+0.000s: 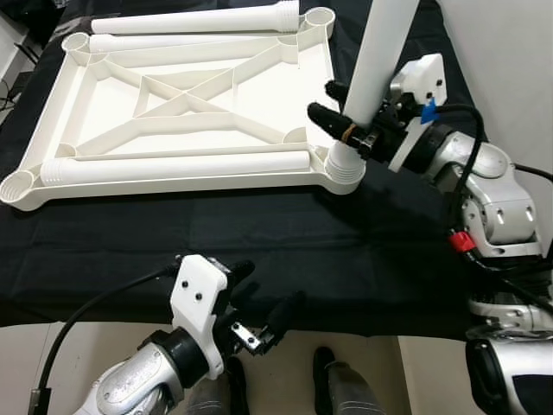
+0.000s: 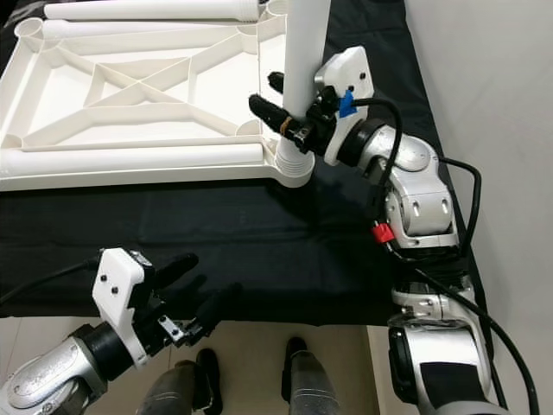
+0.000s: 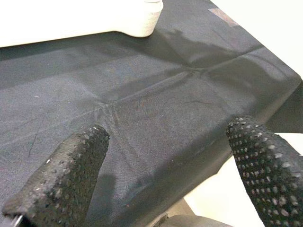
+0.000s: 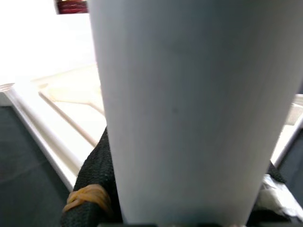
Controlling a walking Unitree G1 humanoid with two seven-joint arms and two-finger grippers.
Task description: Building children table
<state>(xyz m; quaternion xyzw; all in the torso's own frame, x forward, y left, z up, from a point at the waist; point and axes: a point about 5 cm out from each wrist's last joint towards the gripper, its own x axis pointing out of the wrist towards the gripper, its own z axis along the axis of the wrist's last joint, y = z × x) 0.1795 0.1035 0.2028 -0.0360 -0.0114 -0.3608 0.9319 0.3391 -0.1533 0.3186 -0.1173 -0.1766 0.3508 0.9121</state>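
A white plastic tabletop [image 1: 186, 104] lies upside down on a black cloth, ribs up, with round sockets at its corners. A white table leg [image 1: 380, 60] stands upright in the near right corner socket [image 1: 344, 173]. My right gripper [image 1: 341, 111] is shut on this leg just above the socket. Its fingers [image 4: 94, 184] wrap the pale leg [image 4: 189, 109] in the right wrist view. Three more legs lie on the tabletop: one along the near side [image 1: 181, 164], two at the far side [image 1: 199, 19]. My left gripper [image 1: 263, 298] is open and empty over the cloth's near edge.
The black cloth [image 1: 259, 242] covers the work surface and ends just in front of me. A pale wall or floor [image 1: 510, 52] runs along the right. A person's legs and feet [image 1: 337, 389] show below the cloth edge. A black cable [image 1: 78, 320] trails from the left arm.
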